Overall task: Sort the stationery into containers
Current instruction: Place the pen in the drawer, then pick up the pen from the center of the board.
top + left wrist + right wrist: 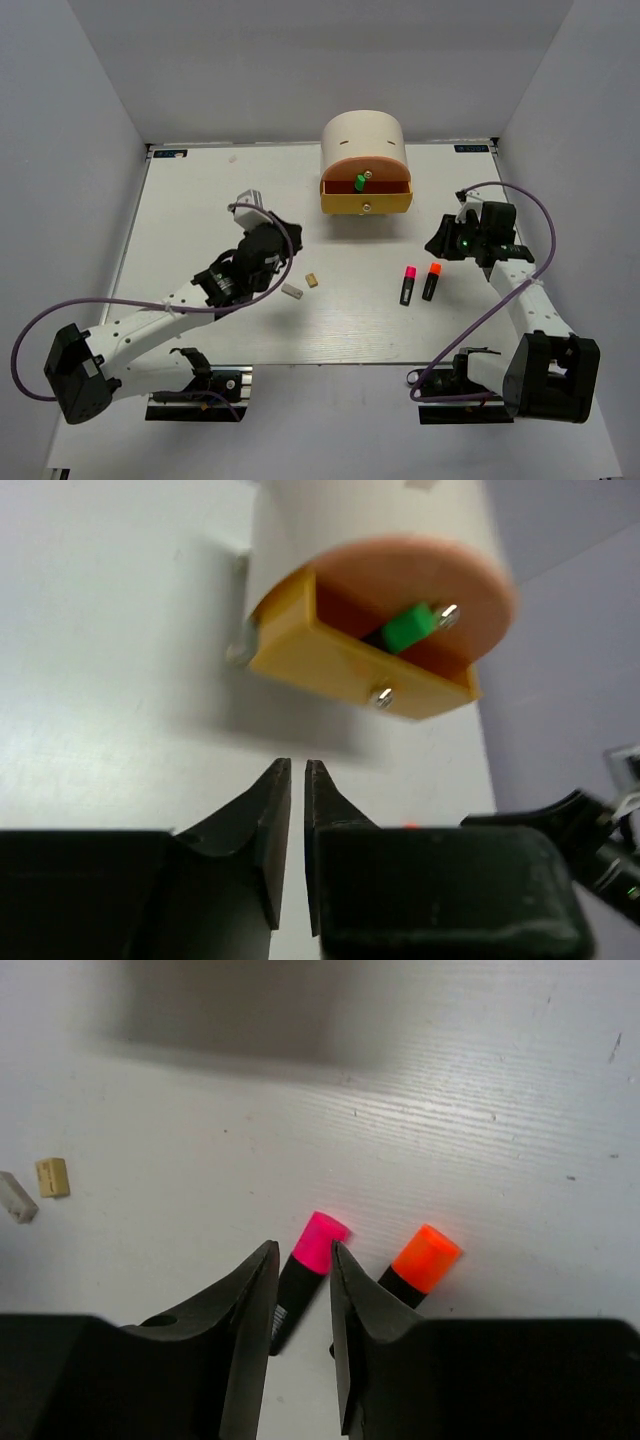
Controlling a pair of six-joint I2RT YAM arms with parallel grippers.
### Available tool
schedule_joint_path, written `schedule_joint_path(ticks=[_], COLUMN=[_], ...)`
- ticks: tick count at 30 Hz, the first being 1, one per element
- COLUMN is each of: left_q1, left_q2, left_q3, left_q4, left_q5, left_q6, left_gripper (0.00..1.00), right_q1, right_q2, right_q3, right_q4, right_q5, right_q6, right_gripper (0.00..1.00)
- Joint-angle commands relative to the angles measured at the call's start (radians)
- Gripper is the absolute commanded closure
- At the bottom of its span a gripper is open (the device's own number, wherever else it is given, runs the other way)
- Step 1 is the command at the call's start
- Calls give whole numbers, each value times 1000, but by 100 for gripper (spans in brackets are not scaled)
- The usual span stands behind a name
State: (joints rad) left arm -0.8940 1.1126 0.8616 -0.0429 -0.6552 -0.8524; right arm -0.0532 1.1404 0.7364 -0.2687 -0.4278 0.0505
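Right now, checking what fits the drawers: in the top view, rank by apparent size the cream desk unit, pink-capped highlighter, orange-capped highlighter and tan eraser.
1. cream desk unit
2. pink-capped highlighter and orange-capped highlighter, looking alike
3. tan eraser

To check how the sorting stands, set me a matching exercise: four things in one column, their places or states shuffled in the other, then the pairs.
Things
1. green highlighter
2. pink highlighter
3. tan eraser
4. orange drawer

Places or states
A. on the table, just left of the orange highlighter
B. shut, above the yellow drawer
C. inside the open yellow drawer
D. on the table, beside the grey eraser

Pairs: 1-C, 2-A, 3-D, 4-B
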Motion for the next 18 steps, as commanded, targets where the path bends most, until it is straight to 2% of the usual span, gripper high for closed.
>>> schedule_joint_path(ticks=[1, 2, 5, 8, 12, 18], left_q1=[0, 0, 0, 0, 0, 0], left_q2=[-72, -89, -137, -149, -158, -158], left_q3=[-102, -127, -200, -248, -259, -259], left_q4=[-172, -172, -181, -181, -181, -192], left_q5=[100, 117, 175, 213, 247, 247], left_q6=[-146, -161, -224, -264, -275, -275], left_gripper=[79, 77, 56, 43, 35, 31], right_q1=[-5, -5, -4, -4, -5, 1], right_q2=[18, 24, 41, 54, 96, 186], right_q3=[34, 34, 34, 29, 29, 58], right_q4=[-61, -64, -75, -115, -148, -168], right_q5=[44, 46, 106, 184, 239, 340], right_q6=[-26, -34, -31, -46, -47, -9], right_gripper=[67, 67, 61, 55, 47, 46])
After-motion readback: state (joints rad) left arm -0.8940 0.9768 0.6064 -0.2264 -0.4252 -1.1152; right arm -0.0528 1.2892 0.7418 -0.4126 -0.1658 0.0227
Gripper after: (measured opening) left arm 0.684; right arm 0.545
